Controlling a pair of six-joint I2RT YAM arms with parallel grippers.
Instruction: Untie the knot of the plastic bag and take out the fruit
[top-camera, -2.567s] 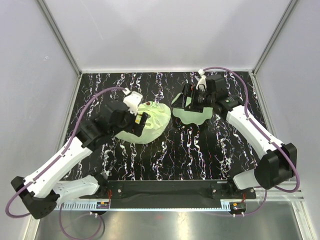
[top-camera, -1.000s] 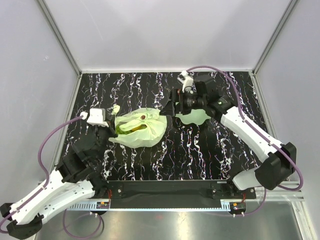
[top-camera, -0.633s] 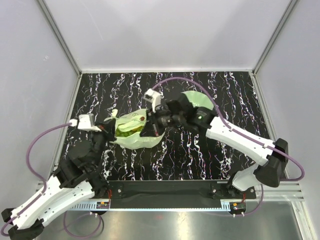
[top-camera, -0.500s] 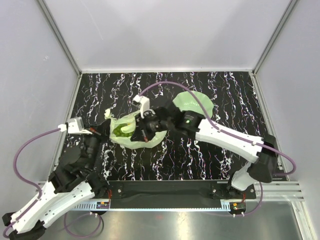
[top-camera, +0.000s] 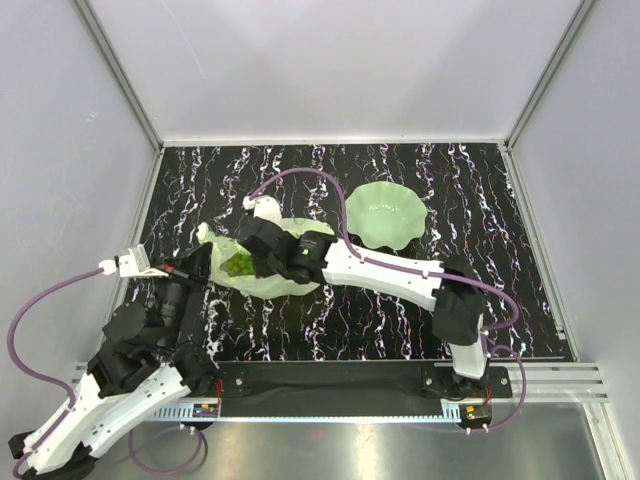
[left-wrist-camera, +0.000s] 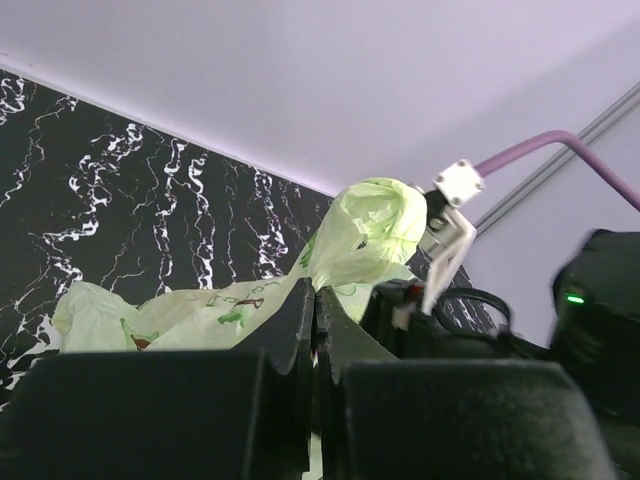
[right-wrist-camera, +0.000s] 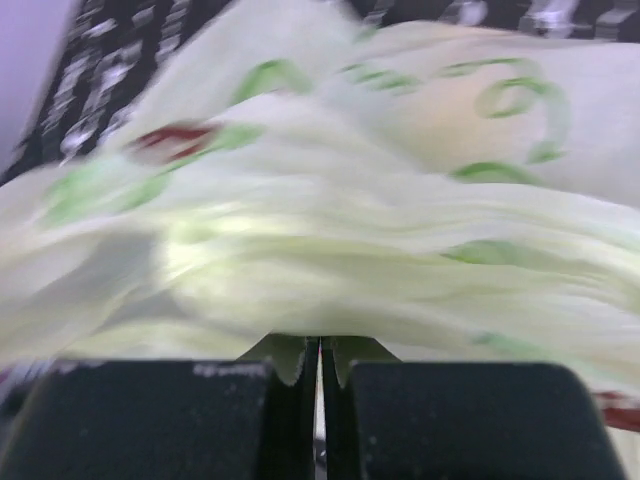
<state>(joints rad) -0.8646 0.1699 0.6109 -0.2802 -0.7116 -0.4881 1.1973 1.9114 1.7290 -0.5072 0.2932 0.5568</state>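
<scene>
The pale green plastic bag (top-camera: 285, 268) lies crumpled left of the table's middle. Green fruit (top-camera: 240, 264) shows inside it from above. My left gripper (top-camera: 208, 262) sits at the bag's left edge. In the left wrist view this gripper (left-wrist-camera: 316, 298) is shut on a fold of the bag (left-wrist-camera: 200, 310), which rises to a bunched lump (left-wrist-camera: 375, 215). My right gripper (top-camera: 256, 243) reaches across onto the bag's top. In the blurred right wrist view it (right-wrist-camera: 320, 345) is shut with the bag's film (right-wrist-camera: 330, 250) at its tips. I cannot make out a tied knot.
A green wavy-edged dish (top-camera: 385, 214) stands empty to the right of the bag, behind the right forearm (top-camera: 385, 270). The right arm stretches low across the table's middle. White walls close in the far, left and right sides.
The right arm swung left from the dish to the bag and its jaws shut there. The left arm moved left and up, and its jaws shut on the bag.
</scene>
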